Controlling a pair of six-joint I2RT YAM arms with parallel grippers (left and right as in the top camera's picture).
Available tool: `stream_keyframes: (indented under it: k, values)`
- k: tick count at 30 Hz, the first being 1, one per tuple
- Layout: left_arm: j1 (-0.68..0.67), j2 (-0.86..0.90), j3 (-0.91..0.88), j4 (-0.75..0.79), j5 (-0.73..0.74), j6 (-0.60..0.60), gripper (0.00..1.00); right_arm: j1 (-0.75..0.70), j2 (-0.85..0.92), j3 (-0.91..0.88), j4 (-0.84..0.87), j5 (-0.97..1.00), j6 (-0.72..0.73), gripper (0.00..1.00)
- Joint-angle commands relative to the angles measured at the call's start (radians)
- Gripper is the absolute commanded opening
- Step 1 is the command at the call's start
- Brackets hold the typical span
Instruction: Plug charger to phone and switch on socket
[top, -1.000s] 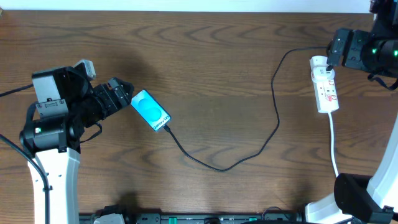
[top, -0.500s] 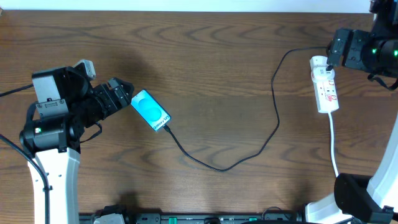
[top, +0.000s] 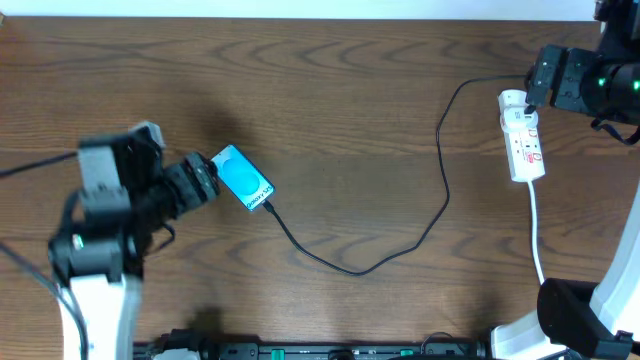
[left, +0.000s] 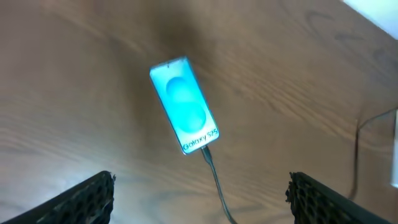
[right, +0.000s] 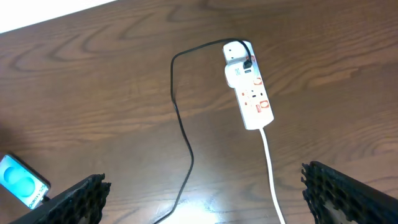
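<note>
The phone (top: 242, 178) lies flat on the brown table (top: 340, 90), left of centre, screen up and glowing cyan, set at a slant; its end with the white strip of text points toward the middle of the table. The charger (top: 443, 190) meets the phone at that end, and its small connector looks seated in the port, though the view is too coarse to be sure; from there the black cable sags toward the near edge, climbs up the table and bends right to a white plug at the far end of the socket (top: 523, 140). The socket lies on the right side, lengthwise from far to near, its white cord trailing toward the near edge; its red switches are too small to read.

The left pincer (top: 206, 180) hovers high above the table, well over the phone's level, released and grasping nothing; the arm is smeared in the overhead view, but the left wrist view shows both fingers (left: 84, 199) spread wide with the phone lying apart from them. The right pincer (top: 535, 85) hangs by the plug end of the socket, likewise spread and empty; its fingers (right: 68, 202) frame the socket without touching it.
</note>
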Motion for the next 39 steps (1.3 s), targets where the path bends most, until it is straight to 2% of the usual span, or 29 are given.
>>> stream_keyframes:
  k: [1, 8, 13, 17, 20, 26, 30, 39]
  values:
    - [-0.079, -0.144, -0.092, 0.077, -0.172, 0.003, 0.89, 0.006, 0.002, 0.006, -0.003, 0.014, 0.017, 0.99]
    - [-0.13, -0.48, -0.371, 0.417, -0.238, 0.003, 0.89, 0.006, 0.002, 0.006, -0.003, 0.014, 0.017, 0.99]
    - [-0.113, -0.687, -0.614, 0.761, -0.246, 0.003, 0.89, 0.006, 0.002, 0.006, -0.003, 0.014, 0.017, 0.99]
    - [-0.087, -0.796, -0.785, 0.996, -0.246, 0.004, 0.89, 0.006, 0.002, 0.006, -0.003, 0.014, 0.017, 0.99]
    - [-0.067, -0.866, -0.896, 1.113, -0.272, 0.003, 0.89, 0.006, 0.002, 0.006, -0.003, 0.014, 0.017, 0.99]
    - [-0.031, -0.991, -1.015, 1.148, -0.29, 0.006, 0.89, 0.006, 0.002, 0.006, -0.003, 0.014, 0.017, 0.99]
    - [-0.026, -1.001, -1.037, 1.137, -0.29, 0.007, 0.89, 0.006, 0.002, 0.006, -0.003, 0.014, 0.017, 0.99]
    - [-0.026, -1.002, -1.051, 0.933, -0.289, 0.006, 0.89, 0.006, 0.002, 0.006, -0.003, 0.014, 0.017, 0.99]
